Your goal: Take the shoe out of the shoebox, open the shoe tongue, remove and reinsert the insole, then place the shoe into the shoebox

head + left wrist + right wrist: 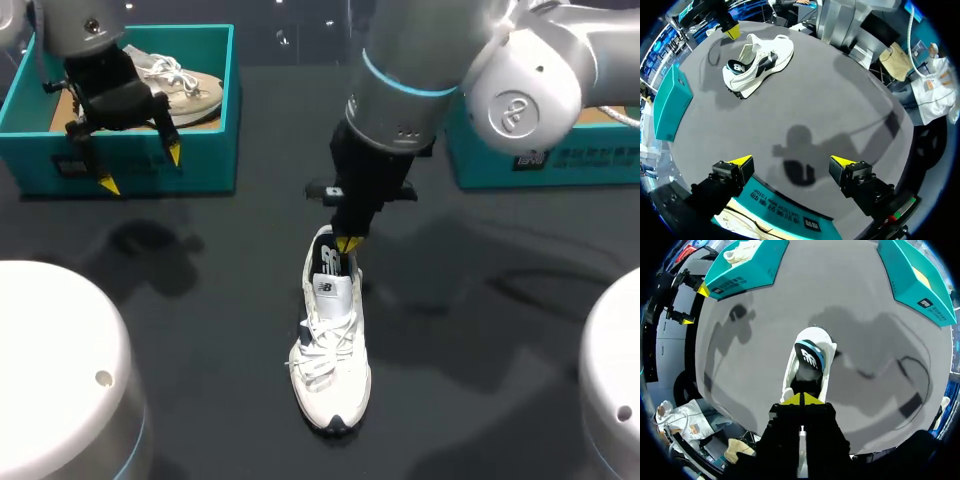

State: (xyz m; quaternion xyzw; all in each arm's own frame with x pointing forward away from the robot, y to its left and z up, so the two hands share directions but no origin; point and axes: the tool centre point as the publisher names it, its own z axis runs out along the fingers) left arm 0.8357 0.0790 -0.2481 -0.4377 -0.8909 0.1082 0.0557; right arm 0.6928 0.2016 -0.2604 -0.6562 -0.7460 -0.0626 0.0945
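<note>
A white sneaker [330, 370] with dark heel trim stands upright in the middle of the black table, toe toward the front edge; it shows too in the left wrist view [757, 60] and the right wrist view [810, 360]. My right gripper [348, 243] is shut, its yellow tips [801, 399] pressed together at the heel end of the shoe's opening; whether they pinch anything is hidden. My left gripper [141, 169] hangs open and empty above the front wall of the left teal shoebox [205, 165], its tips [791, 161] spread wide over the box wall [785, 215].
A beige shoe [190, 90] lies inside the left box. A second teal box [520, 165] stands at the back right, behind my right arm. Two white round bases [60, 370] [615, 370] fill the front corners.
</note>
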